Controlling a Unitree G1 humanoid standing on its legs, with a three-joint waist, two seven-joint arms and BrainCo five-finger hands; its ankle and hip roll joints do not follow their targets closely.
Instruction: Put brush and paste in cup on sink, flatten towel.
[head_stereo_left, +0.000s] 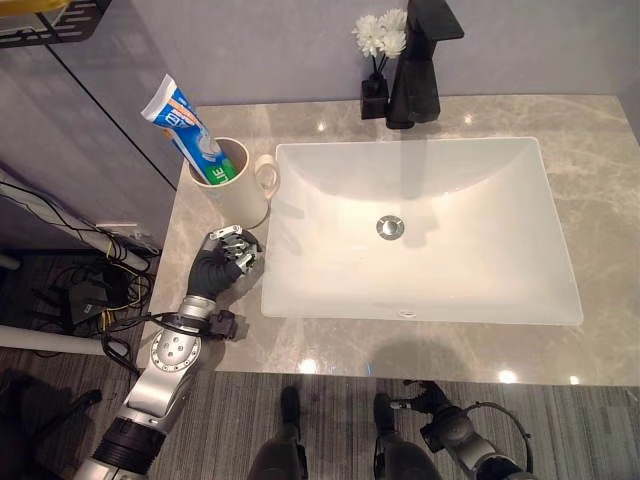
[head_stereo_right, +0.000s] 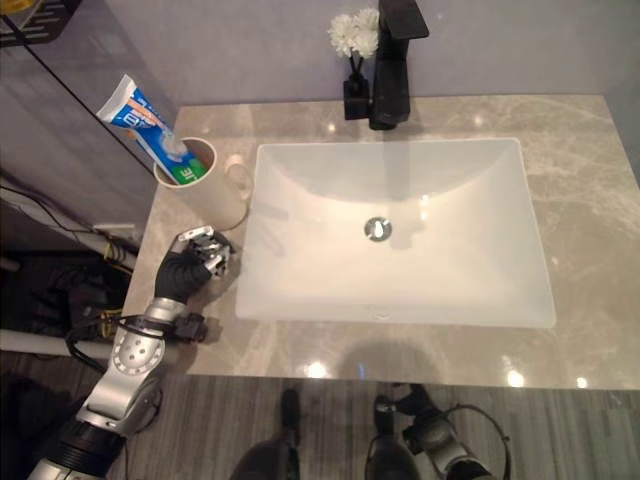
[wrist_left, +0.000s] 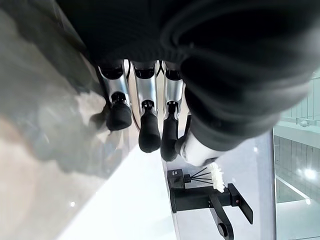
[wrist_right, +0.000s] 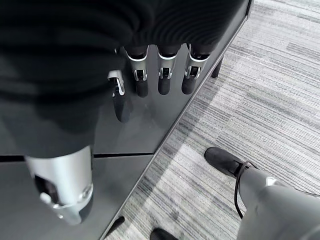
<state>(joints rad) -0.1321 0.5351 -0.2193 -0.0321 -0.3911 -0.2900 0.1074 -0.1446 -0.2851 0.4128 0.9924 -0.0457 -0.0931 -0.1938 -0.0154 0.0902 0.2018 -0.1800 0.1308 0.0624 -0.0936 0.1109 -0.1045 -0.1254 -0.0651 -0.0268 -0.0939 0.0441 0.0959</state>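
the grey marble counter (head_stereo_left: 600, 180) carries a wide white rectangular sink (head_stereo_left: 420, 230) with a round metal drain (head_stereo_left: 390, 227) in its middle, and a tall black faucet (head_stereo_left: 420, 60) stands at the sink's back edge with a small black vase of white flowers (head_stereo_left: 378, 60) just beside it. at the counter's left end, just left of the sink, stands a cream cup (head_stereo_left: 235, 185) with a handle turned toward the sink, and a blue, white and green toothpaste tube (head_stereo_left: 190, 125) stands tilted inside it, its flat end leaning up and out to the left. the left hand (head_stereo_left: 228, 255) rests low over the counter just in front of the cup, close to it but apart from it and from the tube, its fingers (wrist_left: 145, 125) curled down and holding nothing. the right hand (wrist_right: 150, 82) hangs below counter level beside a dark cabinet front over striped grey carpet, its fingers straight and relaxed, holding nothing.
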